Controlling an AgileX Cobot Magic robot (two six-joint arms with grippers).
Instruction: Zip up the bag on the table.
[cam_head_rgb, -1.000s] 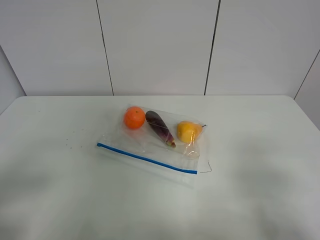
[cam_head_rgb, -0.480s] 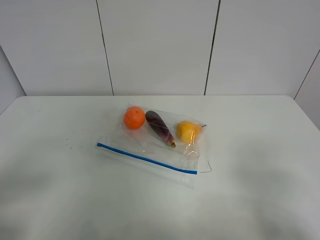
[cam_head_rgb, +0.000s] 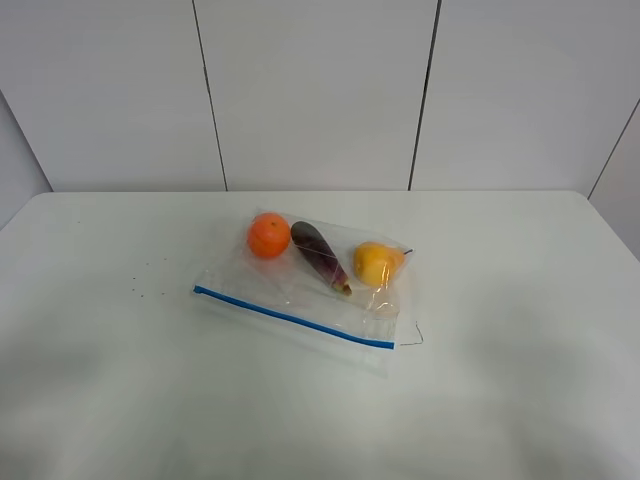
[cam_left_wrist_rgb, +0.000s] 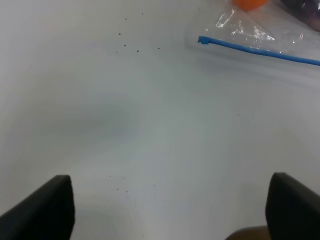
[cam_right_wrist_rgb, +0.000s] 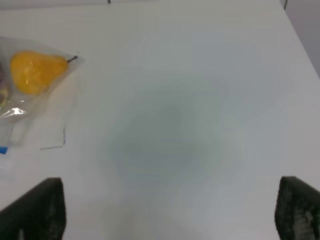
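Observation:
The clear bag (cam_head_rgb: 290, 285) lies flat in the middle of the white table (cam_head_rgb: 520, 350). Its blue zip strip (cam_head_rgb: 295, 317) runs along the near edge. Inside are an orange (cam_head_rgb: 268, 235), a purple eggplant (cam_head_rgb: 320, 256) and a yellow fruit (cam_head_rgb: 377, 263). No gripper shows in the high view. In the left wrist view my left gripper (cam_left_wrist_rgb: 170, 210) is open over bare table, well short of the strip's end (cam_left_wrist_rgb: 202, 40). In the right wrist view my right gripper (cam_right_wrist_rgb: 167, 210) is open over bare table, off to the side of the yellow fruit (cam_right_wrist_rgb: 35, 70).
Small dark specks (cam_head_rgb: 140, 285) dot the table left of the bag. A thin dark mark (cam_head_rgb: 412, 338) lies by the bag's near right corner and also shows in the right wrist view (cam_right_wrist_rgb: 57, 142). A panelled white wall (cam_head_rgb: 320, 90) stands behind the table.

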